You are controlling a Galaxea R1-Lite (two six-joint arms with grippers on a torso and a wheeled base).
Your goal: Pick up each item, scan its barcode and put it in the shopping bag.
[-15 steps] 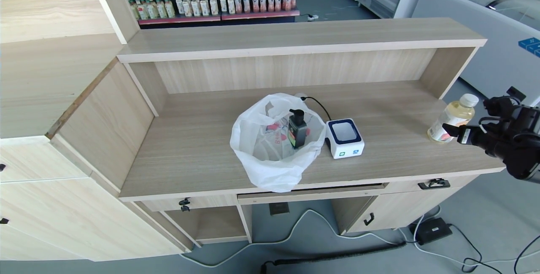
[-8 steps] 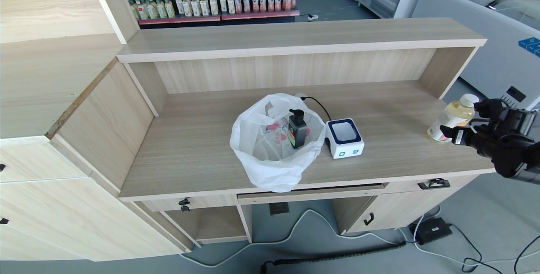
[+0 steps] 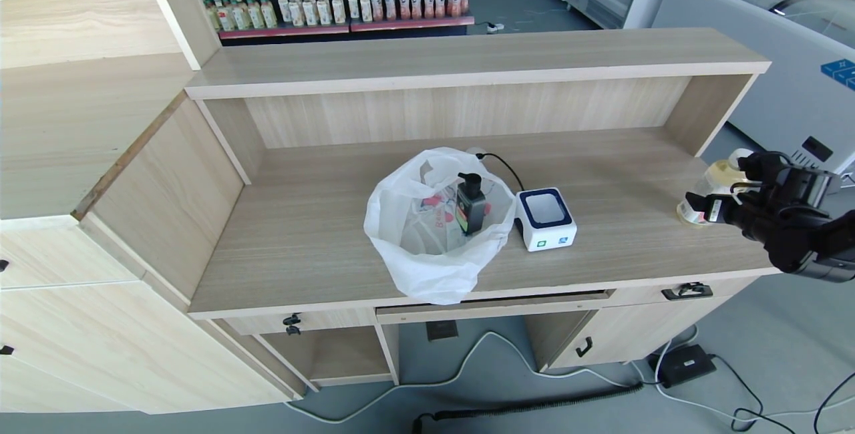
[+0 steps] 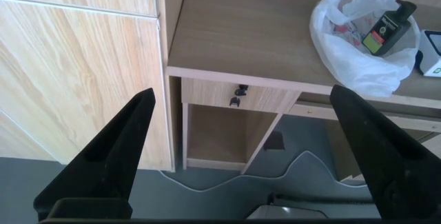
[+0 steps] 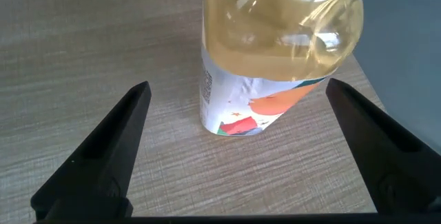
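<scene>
Counter [image 3: 621, 173]: wooden, carrying all items. Shopping bag [image 3: 427, 254]: white, open, standing mid-counter. Right arm: extended level over the counter's right end, with the right gripper [image 5: 239, 93] spread wide, one finger on either side of the drink bottle. Contact not discernible. Left gripper [image 4: 242, 94]: wide apart, holding nothing, clear of the counter and facing its left front corner. Scanner [image 3: 544, 218]: just beside the bag. Drink bottle [image 5: 275, 45]: upright near the right edge. Pump bottle [image 3: 471, 205]: upright inside the bag.
</scene>
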